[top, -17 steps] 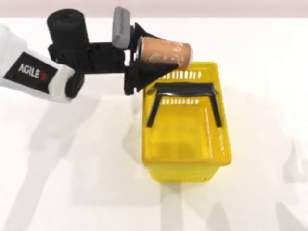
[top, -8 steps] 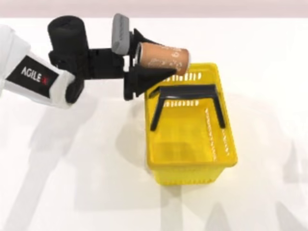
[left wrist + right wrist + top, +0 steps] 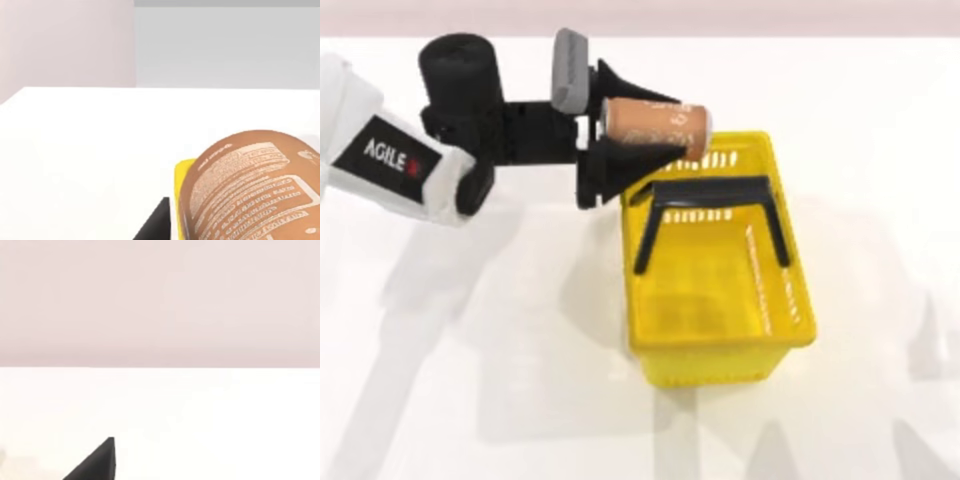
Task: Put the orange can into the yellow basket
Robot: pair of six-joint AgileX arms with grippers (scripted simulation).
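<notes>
Orange can (image 3: 655, 122), white-printed, lies sideways in left gripper (image 3: 620, 130) fingers.

Small orange-brown cylindrical can (image 3: 655, 124), white print, lies horizontal above far-left rim of bright yellow slotted plastic basket (image 3: 790, 300); basket's black handle raised.

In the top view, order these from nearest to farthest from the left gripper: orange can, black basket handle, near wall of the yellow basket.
1. orange can, held in the left gripper.
2. black handle, across the basket's far half.
3. near wall of the yellow basket, toward the bottom edge.
</notes>
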